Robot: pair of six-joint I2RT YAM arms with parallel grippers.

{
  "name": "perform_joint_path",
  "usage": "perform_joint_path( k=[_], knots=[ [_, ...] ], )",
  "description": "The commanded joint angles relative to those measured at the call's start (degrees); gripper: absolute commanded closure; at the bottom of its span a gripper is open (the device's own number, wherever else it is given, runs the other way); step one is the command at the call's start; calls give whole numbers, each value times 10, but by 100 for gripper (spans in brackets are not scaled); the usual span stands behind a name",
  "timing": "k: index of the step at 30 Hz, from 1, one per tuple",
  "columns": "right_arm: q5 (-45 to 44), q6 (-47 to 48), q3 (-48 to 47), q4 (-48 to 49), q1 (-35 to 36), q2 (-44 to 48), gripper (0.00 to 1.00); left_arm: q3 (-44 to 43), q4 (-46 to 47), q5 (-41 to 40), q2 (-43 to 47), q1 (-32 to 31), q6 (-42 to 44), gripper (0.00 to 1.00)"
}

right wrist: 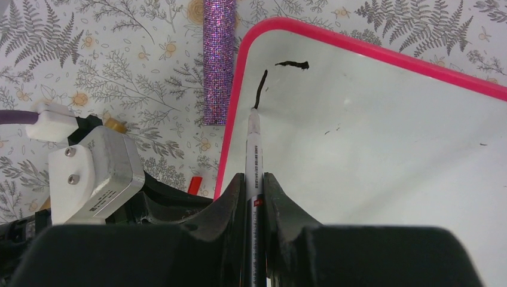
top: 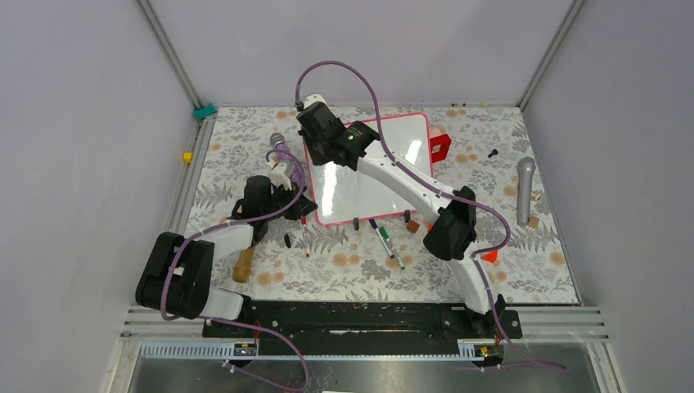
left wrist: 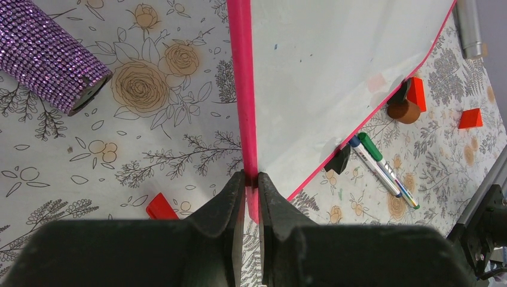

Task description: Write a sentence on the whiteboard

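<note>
Checking in from the remote station. The whiteboard (top: 364,192) is tilted up off the table (top: 245,164), roughly mid-table toward the far side, with its corner angled a bit. My left hand (left wrist: 252,179) is pinched tight on the pink frame (left wrist: 241,89) along the board's left edge, close to the near corner, with one finger on each side of the rim.

My right arm reaches across the board to its far-left corner. The right hand (right wrist: 255,178) is clamped around a marker (right wrist: 254,146), which sticks straight out between the fingers. The tip sits on the white surface at one end of a short black stroke. Of the sentence (right wrist: 261,86) there are only two marks to see: that stroke and a small dash just beyond it, both near the rounded corner. No readable letters.

A purple glitter cylinder (right wrist: 218,60) lies on the table just beside that corner, outside the frame. Two loose pens (left wrist: 378,162) lie by the near edge of the board, one with a green cap and one with a blue cap.
</note>
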State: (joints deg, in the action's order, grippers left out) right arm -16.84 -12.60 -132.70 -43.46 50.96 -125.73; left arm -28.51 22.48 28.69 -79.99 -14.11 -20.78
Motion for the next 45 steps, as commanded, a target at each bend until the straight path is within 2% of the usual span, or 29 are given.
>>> perform_joint_path(
  k=[1,15,23,27,31,39,45],
  knots=[
    [-13,8,17,-11,3,31,100,-12,24,19,11,-2,7,92],
    [-66,17,45,-11,3,55,100,-13,22,17,11,-3,9,92],
    [-87,19,25,-19,3,49,100,-13,21,16,12,-3,10,92],
    [-71,21,15,-20,3,52,100,-13,20,13,13,-4,11,90],
    [-38,23,36,-2,3,79,100,-11,17,8,23,-3,12,72],
    [-28,31,155,79,3,170,100,8,26,-4,66,4,8,44],
    [-36,33,205,97,3,215,100,43,48,-68,133,10,1,3]
  ],
)
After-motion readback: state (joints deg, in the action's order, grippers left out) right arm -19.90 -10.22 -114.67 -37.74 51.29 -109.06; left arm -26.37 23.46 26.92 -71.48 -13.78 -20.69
